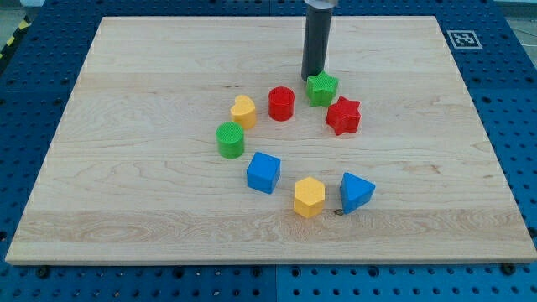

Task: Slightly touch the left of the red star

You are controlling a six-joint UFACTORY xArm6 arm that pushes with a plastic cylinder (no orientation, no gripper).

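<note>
Red star [343,116] lies below my tip [312,78] and a little toward the view's right, near but not touching it. That offset is what the coming move turns on: I have to reach the star's left face, and the straight line from my tip to the star runs through the green star [322,88], which sits just beside my tip on its lower right, seemingly in contact or nearly so. I cannot tell for certain whether they touch.

This rig has no jaws, only the rod, so there is nothing to call wide, narrow or holding.

Left of my tip and lower is the red cylinder [281,103]. Between it and the red star there is a gap of bare desk [151,67], and the star's left face looks onto that gap. My judgement is that I should bring my tip down through that gap, passing left of the green star, then ease rightward until it just meets the red star. Going too far right early would likely shove the green star into the red one and spoil the light touch.
</note>
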